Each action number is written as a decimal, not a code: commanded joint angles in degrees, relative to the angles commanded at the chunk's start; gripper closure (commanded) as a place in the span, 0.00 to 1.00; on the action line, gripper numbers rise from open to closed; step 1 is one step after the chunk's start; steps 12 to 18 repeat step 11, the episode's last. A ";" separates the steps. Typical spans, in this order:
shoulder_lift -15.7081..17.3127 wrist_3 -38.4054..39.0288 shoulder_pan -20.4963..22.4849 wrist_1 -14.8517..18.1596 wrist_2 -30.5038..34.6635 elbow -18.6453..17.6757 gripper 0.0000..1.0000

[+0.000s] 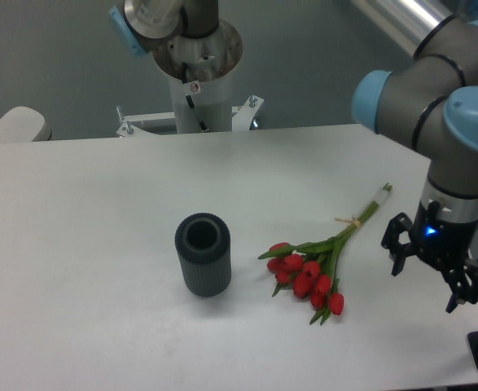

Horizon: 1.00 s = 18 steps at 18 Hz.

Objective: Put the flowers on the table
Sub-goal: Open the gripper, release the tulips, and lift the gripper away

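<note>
Nearest to us, at the right edge of the white counter (pixel 100 204), we see the end effector (pixel 427 277) hanging with its two dark fingers (pixel 397 244) spread apart and nothing between them; a small blue light glows on its body. It sits just to the right of the flowers (pixel 312 273) without touching them. The flowers lie flat on the counter, their red buds bunched toward the front and pointing down-left, their green stems running up and to the right to a pale cut end, with a light tie around the stems partway along. To the left of the buds, a little apart from them, we find the dark grey ribbed vase (pixel 203 254) standing upright, its open mouth facing up. Farther back, the grey arm with blue joint caps rises from the end effector out of the upper right corner. Beyond the counter's far edge stands the arm's white pedestal base (pixel 199 81).
</note>
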<state>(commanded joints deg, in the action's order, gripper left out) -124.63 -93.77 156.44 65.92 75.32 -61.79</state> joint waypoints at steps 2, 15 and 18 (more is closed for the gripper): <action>0.00 -0.27 0.00 0.00 0.17 -0.09 0.00; 0.35 -0.27 -0.09 -0.26 0.53 -0.88 0.00; 0.35 -0.27 -0.09 -0.26 0.53 -0.88 0.00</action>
